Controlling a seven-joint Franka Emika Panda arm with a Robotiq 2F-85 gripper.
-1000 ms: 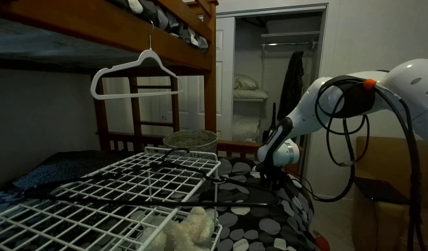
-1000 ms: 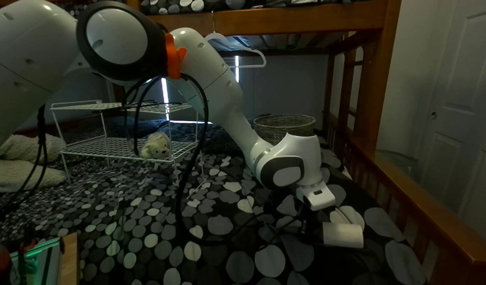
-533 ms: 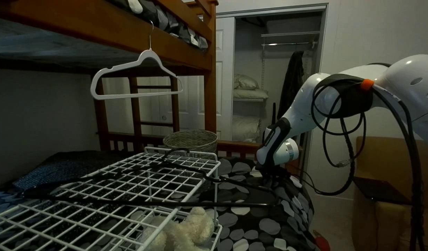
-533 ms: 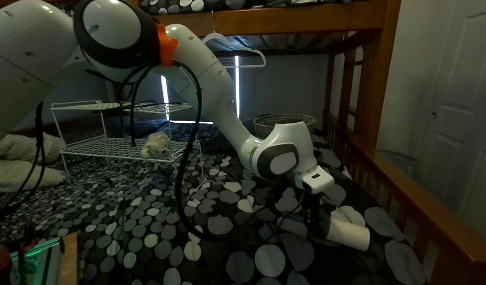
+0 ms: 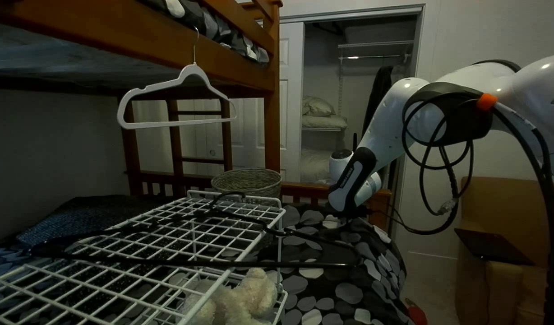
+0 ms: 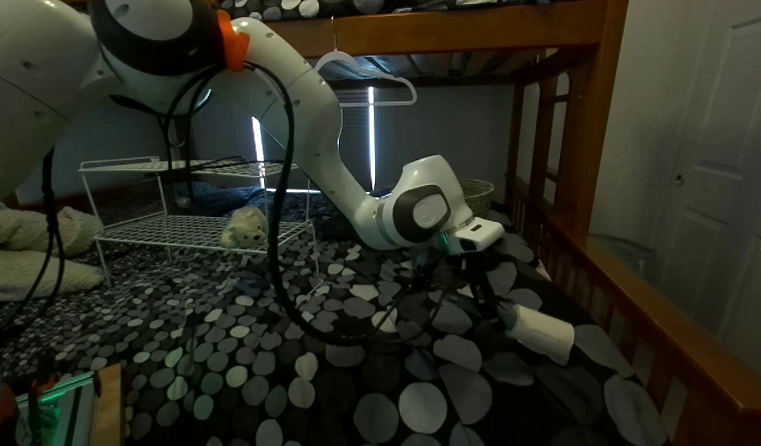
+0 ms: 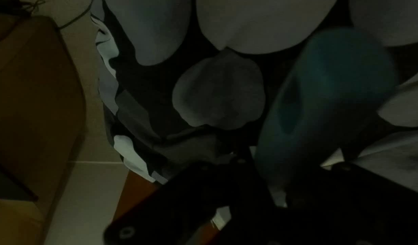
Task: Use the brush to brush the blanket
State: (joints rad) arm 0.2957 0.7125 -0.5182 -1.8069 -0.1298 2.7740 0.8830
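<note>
well left of the gripper (image 6: pixel 496 310), in an exterior view, stood the white wire rack (image 6: pixel 163 230) with a stuffed bear (image 6: pixel 246 228) on its lower shelf. the blanket (image 6: pixel 356 384) spread from there to beneath the gripper and on past it. the gripper's 2 jaws pinched the brush (image 6: pixel 532 328) by its teal handle (image 7: pixel 331 98), the white roll (image 6: pixel 545 336) just beyond the grip on the right. it looked lifted over the blanket, though contact could not be told for sure. a good stroke probably called for levelling the brush first, as its low end would likely meet the blanket before the rest, then laying the whole roll down lightly and drawing it crosswise to its axis; a hard push might have twisted the handle in the grip. the brush's long axis sloped down and rightward from the gripper, its roll end aimed toward the wooden bed rail (image 6: pixel 659 316), farthest right.
</note>
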